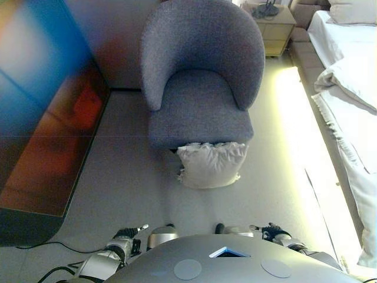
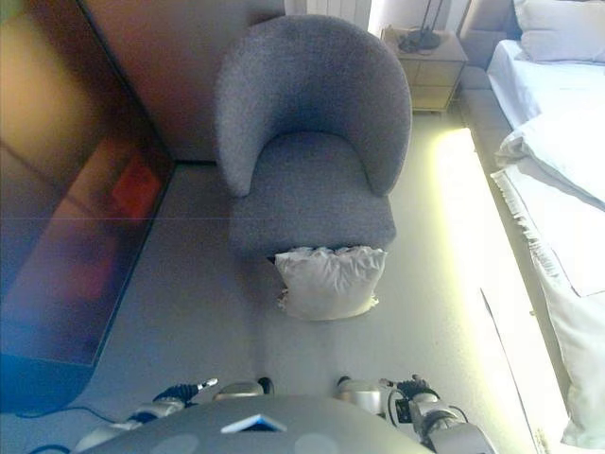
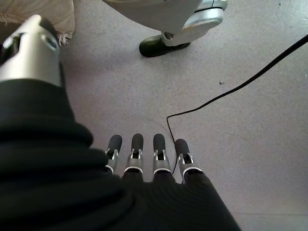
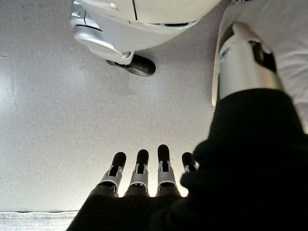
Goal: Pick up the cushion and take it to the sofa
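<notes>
A cream cushion (image 1: 211,164) with a frilled edge stands on the grey floor, leaning against the front of a grey armchair (image 1: 200,76). It also shows in the right eye view (image 2: 327,281), and a corner of it shows in the left wrist view (image 3: 45,14). My left hand (image 1: 121,243) hangs low at the lower left, fingers (image 3: 137,149) straight and empty. My right hand (image 1: 277,234) hangs low at the lower right, fingers (image 4: 142,163) straight and empty. Both hands are well short of the cushion.
A large dark screen (image 1: 41,112) stands along the left. A bed with white bedding (image 1: 353,88) runs along the right, lit underneath. A wooden nightstand (image 1: 274,26) stands behind the chair. A black cable (image 3: 231,91) lies on the floor at the left.
</notes>
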Motion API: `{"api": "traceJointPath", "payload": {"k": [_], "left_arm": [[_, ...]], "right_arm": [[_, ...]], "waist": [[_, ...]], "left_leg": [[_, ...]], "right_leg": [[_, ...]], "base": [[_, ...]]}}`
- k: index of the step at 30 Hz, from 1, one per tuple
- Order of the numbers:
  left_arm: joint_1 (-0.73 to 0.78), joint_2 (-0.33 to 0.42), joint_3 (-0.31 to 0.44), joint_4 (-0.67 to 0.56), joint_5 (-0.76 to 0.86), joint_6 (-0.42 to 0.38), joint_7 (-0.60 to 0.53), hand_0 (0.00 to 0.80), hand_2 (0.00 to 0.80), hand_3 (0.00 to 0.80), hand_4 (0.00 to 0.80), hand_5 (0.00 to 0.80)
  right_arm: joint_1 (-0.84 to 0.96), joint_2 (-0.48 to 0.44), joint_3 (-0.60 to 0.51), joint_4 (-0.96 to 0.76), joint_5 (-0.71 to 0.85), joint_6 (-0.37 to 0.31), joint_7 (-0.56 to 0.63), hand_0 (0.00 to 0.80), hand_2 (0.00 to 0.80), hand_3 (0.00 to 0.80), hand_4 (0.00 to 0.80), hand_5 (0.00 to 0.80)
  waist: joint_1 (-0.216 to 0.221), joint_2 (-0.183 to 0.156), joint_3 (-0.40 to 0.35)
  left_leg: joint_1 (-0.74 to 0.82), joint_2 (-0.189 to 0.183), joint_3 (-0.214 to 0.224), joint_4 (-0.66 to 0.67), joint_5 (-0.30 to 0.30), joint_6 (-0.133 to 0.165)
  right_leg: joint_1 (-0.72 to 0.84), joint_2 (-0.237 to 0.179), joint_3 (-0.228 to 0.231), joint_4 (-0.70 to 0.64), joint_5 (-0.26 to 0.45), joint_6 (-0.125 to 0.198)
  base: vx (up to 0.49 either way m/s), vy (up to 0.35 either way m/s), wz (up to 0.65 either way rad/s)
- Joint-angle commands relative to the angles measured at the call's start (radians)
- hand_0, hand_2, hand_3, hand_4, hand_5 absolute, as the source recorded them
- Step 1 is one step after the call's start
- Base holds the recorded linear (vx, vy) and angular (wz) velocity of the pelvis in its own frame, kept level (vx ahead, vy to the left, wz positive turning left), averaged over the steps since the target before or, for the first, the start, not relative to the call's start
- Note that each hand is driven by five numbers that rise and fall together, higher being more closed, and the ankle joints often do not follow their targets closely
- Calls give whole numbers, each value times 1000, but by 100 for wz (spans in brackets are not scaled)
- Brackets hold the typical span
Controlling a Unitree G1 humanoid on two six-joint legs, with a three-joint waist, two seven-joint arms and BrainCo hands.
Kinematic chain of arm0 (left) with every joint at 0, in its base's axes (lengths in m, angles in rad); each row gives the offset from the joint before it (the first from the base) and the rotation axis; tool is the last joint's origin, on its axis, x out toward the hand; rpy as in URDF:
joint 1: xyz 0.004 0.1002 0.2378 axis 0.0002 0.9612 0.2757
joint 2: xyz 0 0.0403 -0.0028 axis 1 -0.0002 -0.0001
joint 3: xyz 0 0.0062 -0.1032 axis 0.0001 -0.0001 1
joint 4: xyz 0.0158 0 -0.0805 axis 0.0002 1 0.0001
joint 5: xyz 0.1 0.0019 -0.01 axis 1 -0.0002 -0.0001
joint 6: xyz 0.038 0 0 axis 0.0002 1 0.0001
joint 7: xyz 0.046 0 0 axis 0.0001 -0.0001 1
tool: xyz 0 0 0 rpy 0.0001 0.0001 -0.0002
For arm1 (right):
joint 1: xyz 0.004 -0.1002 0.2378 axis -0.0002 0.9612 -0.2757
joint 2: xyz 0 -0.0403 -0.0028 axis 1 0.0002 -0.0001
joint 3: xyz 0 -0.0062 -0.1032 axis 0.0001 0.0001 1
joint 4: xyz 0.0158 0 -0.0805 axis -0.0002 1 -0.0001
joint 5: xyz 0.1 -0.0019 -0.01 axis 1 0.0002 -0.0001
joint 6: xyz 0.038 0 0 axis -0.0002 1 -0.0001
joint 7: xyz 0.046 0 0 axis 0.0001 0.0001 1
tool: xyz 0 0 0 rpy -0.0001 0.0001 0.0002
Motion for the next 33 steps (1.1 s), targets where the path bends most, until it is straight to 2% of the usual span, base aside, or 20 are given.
{"api": "traceJointPath", "payload": {"k": [1,8,20,27,29,31,33], "left_arm": [[-55,-18,44,66,24,-9,14,0,0,0,0,0],[-53,-19,29,64,49,15,-36,0,0,0,0,0],[-55,-19,27,67,31,44,-8,0,0,0,0,0],[-60,-15,30,64,23,44,11,0,0,0,0,0],[-61,-14,37,61,25,40,20,0,0,0,0,0],[-63,-16,50,55,30,16,29,0,0,0,0,0],[-71,-16,52,47,33,8,30,0,0,0,0,0]], "right_arm": [[-76,-1,7,65,-12,0,-7,0,0,0,0,0],[-71,3,4,64,-6,-21,4,0,0,0,0,0],[-70,6,11,61,-16,-15,-1,0,0,0,0,0],[-79,7,18,61,-2,-17,4,0,0,0,0,0],[-83,5,18,61,-5,-16,6,0,0,0,0,0],[-98,0,24,58,-29,-5,8,0,0,0,0,0],[-111,-5,33,49,-29,15,4,0,0,0,0,0]], "waist": [[0,-38,4],[-5,-37,2],[-6,-39,5],[-5,-43,11],[-5,-49,21],[-1,-74,44],[9,-92,74]], "left_leg": [[-9,-45,-14,4,-48,49],[-3,-49,-9,0,-52,53],[-5,-44,-4,0,-52,51],[-4,-28,-7,4,-46,45],[-7,-14,-6,44,-48,37],[-62,4,5,208,-85,34],[-153,31,4,381,-52,32]], "right_leg": [[-20,-26,11,9,11,38],[-22,-27,12,10,13,41],[-21,-19,8,8,10,39],[-19,6,18,17,-4,23],[-18,13,23,29,-9,12],[-38,0,20,66,-11,-6],[-49,-3,22,93,-13,-30]], "base": [[0,0,0],[0,0,0],[8,-24,0],[11,-96,0],[1,-134,0],[-36,-165,0],[-46,-190,-2]]}}
